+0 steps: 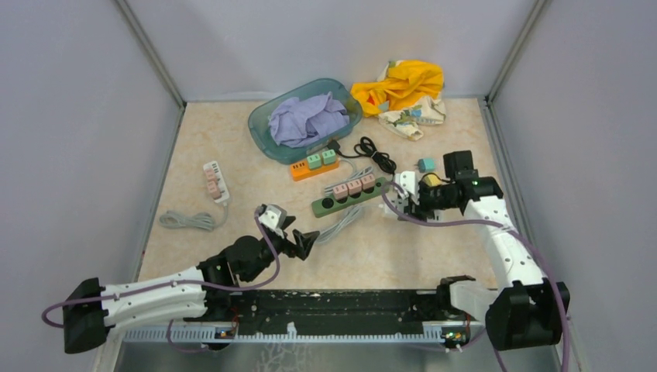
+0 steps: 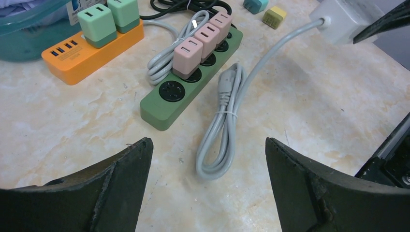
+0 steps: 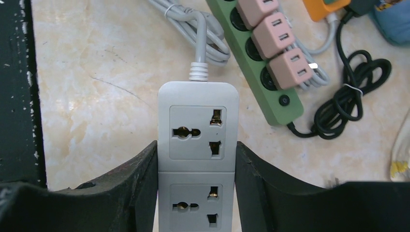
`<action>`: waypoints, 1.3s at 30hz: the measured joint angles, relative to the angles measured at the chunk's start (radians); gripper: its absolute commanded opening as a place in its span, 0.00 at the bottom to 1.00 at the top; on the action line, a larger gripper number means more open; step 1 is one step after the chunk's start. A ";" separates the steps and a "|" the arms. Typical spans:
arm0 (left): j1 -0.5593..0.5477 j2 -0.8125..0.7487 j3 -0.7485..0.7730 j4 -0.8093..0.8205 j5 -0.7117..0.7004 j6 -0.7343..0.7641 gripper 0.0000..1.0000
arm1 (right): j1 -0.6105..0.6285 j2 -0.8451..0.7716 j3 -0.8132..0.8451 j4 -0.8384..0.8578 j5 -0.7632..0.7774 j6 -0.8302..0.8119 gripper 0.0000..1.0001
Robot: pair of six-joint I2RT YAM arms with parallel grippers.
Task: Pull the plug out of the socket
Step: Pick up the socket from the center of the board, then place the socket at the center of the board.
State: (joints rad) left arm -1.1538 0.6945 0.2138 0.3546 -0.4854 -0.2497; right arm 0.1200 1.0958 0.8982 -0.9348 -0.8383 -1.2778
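The grey power strip is gripped by its long sides between the right fingers, at the right of the bench. The two sockets seen on it are empty. Whether it is lifted or resting on the bench cannot be told from above. Its grey cord is looped and tied on the bench. Just beside it lies the green power strip, with three pink plugs seated in a row and one socket at its near end left free. The left fingers are spread wide and hold nothing, poised over the cord loop. Two mint plugs are seated in an orange power strip farther back.
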 measured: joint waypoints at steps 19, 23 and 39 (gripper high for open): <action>0.000 -0.037 -0.022 0.005 0.015 0.000 0.91 | -0.333 -0.032 0.105 0.006 -0.075 0.157 0.00; 0.000 -0.051 -0.029 0.005 0.015 0.000 0.91 | -0.360 -0.033 0.123 0.054 -0.070 0.229 0.00; 0.000 -0.087 -0.061 0.006 0.018 0.000 0.91 | -0.367 0.096 0.259 0.241 0.053 0.421 0.00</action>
State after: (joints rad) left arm -1.1538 0.6079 0.1532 0.3611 -0.4675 -0.2497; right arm -0.2474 1.1915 1.1576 -0.6941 -0.7849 -0.8566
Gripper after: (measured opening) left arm 0.914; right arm 0.511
